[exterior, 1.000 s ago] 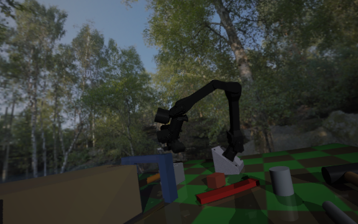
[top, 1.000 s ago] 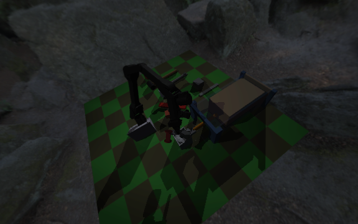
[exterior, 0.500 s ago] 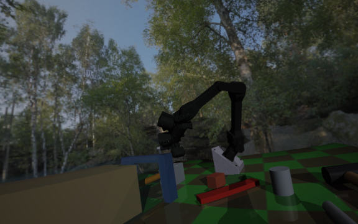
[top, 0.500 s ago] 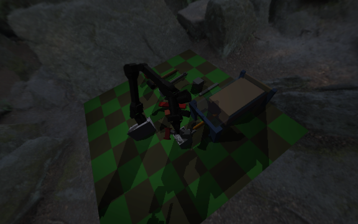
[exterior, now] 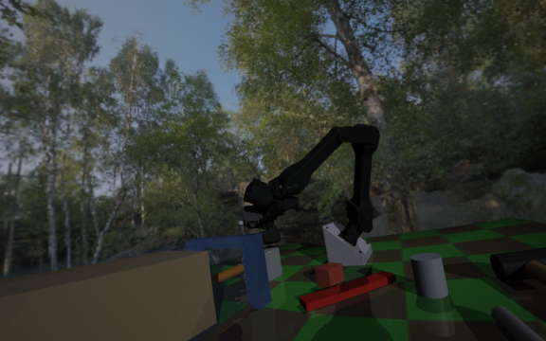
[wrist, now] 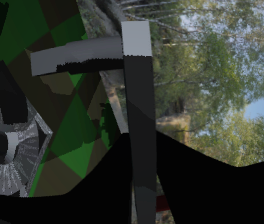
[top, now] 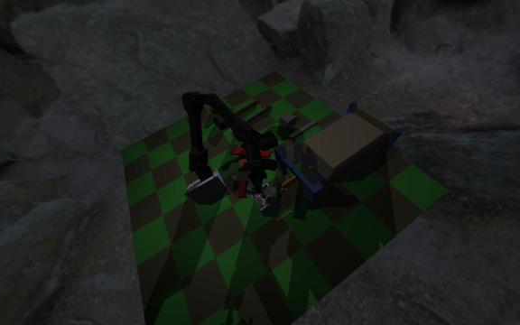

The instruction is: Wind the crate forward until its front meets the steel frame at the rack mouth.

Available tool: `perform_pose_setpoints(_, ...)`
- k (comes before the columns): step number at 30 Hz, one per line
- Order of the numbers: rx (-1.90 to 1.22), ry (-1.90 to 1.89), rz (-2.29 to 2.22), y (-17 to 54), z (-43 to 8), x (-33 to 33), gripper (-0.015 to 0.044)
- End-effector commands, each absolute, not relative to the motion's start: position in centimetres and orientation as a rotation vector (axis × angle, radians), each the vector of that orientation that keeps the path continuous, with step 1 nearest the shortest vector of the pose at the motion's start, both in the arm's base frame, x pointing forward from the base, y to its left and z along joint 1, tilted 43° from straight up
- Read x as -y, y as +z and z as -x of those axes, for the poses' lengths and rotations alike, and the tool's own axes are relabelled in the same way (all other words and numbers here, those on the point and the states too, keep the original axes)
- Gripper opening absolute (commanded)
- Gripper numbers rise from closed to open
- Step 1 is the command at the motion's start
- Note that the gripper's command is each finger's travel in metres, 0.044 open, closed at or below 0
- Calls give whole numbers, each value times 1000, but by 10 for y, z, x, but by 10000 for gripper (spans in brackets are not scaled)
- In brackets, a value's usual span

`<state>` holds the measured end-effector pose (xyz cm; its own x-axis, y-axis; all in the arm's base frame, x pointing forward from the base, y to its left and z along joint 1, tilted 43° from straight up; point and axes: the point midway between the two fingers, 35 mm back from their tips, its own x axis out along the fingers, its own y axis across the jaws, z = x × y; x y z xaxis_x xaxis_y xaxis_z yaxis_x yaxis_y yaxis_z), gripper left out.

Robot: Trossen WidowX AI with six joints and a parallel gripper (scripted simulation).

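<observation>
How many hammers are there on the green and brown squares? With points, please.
1: the hammer with a black head [exterior: 524, 264] lies at the right edge of the exterior view. Others might be hidden behind the arm or the crate.

Blue frame [top: 300, 171] [exterior: 256, 272] blocks the crate side of the winch [top: 270, 205] [exterior: 273, 264] [wrist: 20, 172]; open air above frame.

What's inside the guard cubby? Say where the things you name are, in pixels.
A tan crate [top: 346, 137] [exterior: 112, 294] fills much of it; an orange strap [top: 289, 181] [exterior: 230, 273] shows at its mouth. The crate hides the floor beneath it.
</observation>
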<state>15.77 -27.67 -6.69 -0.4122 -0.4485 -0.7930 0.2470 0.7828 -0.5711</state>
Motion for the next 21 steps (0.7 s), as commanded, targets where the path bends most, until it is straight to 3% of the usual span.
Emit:
perform_pose_setpoints(1,-1842,-833,221,-65,-157,279,0)
perform_pose_setpoints(21,-1836,-922,348,-66,-157,278,0)
